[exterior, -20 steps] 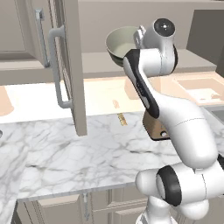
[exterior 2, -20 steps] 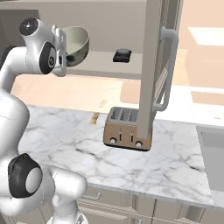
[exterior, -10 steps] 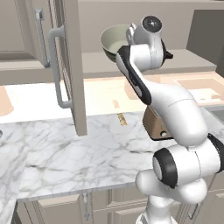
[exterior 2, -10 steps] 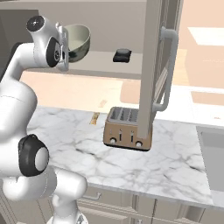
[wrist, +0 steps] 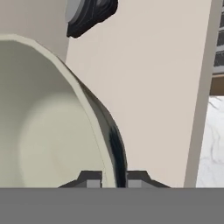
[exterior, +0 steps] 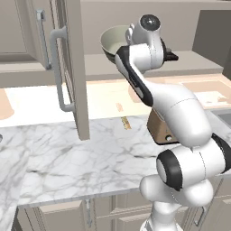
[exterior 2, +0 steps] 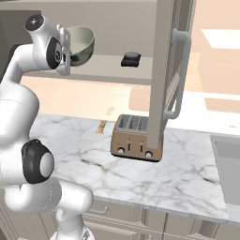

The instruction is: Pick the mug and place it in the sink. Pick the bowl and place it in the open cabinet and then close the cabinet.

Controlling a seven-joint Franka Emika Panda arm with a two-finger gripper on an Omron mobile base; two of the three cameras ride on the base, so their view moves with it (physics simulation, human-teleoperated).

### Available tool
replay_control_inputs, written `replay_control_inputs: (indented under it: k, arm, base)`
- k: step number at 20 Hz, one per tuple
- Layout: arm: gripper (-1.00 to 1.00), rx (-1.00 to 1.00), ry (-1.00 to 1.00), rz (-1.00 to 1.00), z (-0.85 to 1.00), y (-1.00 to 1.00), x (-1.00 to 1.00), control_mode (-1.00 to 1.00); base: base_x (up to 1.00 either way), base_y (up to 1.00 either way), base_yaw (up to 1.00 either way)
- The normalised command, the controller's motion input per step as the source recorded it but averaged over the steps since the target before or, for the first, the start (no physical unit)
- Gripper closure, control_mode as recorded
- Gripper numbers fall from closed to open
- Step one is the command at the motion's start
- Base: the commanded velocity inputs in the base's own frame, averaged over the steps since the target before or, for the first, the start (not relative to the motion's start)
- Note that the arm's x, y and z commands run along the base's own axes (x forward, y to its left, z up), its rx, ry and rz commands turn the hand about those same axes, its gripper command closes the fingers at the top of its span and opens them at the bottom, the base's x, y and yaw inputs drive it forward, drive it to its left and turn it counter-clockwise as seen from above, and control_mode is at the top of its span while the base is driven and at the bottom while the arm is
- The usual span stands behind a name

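Bowl held up at the level of the cabinet shelf, tilted somewhat: in the left base view its mouth faces up and toward the camera, and in the right base view the mouth faces up and a little left, cream inside showing, darker outside below. Gripper clamped on the bowl rim: hand view shows one finger tip inside the wall and the other outside, rim edge running up between them. Bowl is round, so no long axis; rim plane stands steep in the hand view. Bowl sits inside the open cabinet, over the shelf, not resting on it as far as can be told. Right base view shows one small black object on the shelf, to the right of the bowl; hand view shows it as a dark shape at top. Right base view also gives the whole toaster on the marble counter, with one door's lower end in front of it; left base view has the toaster mostly behind the arm. Count: one bowl, one toaster, two open doors, each with one bar handle
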Motion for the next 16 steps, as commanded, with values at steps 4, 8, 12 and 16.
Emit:
replay_control_inputs:
  k: [4, 8, 12, 16]
  arm:
    - [1.0, 0.03, 0.05, 0.0, -0.27, 0.0, 0.01, -1.0]
    - [-1.0, 0.02, 0.03, 0.0, -0.25, 0.0, 0.04, -1.0]
    - [-1.0, 0.0, -0.03, 0.0, -0.04, 0.02, 0.01, -1.0]
    - [-1.0, -0.03, -0.14, 0.0, 0.06, 0.18, 0.0, -1.0]
  base:
    - [0.0, 0.0, 0.0]
    - [0.0, 0.0, 0.0]
    - [0.0, 0.0, 0.0]
    - [0.0, 0.0, 0.0]
